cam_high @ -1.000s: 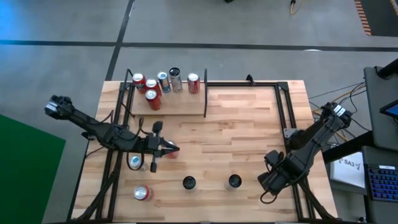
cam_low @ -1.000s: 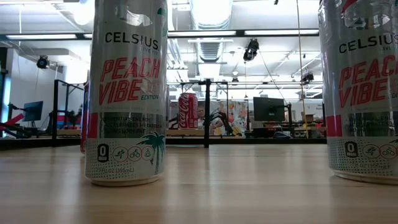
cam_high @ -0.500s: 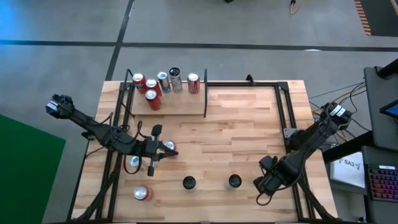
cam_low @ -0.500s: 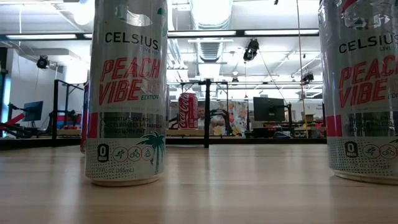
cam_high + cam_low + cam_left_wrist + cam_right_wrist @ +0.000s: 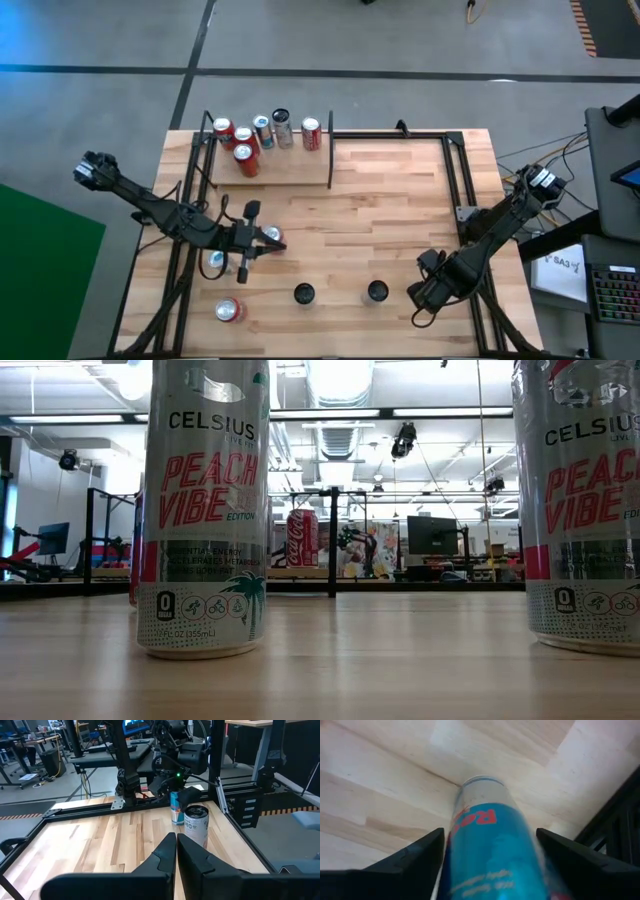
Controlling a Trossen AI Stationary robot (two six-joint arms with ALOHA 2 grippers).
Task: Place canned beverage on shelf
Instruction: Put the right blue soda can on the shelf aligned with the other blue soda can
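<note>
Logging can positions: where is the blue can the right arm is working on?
The blue can sits between the right gripper's jaws at the table's front right corner, right of two dark-topped cans.

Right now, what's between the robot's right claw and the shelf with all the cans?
In the high view, only bare table lies between the right gripper, which straddles a blue can, and the shelf.

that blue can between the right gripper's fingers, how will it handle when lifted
The blue can looks tall and slim, so probably tippy once set down. Its glossy round wall may slip or twist between the right gripper's fingers. Whether it is full cannot be told.
</note>
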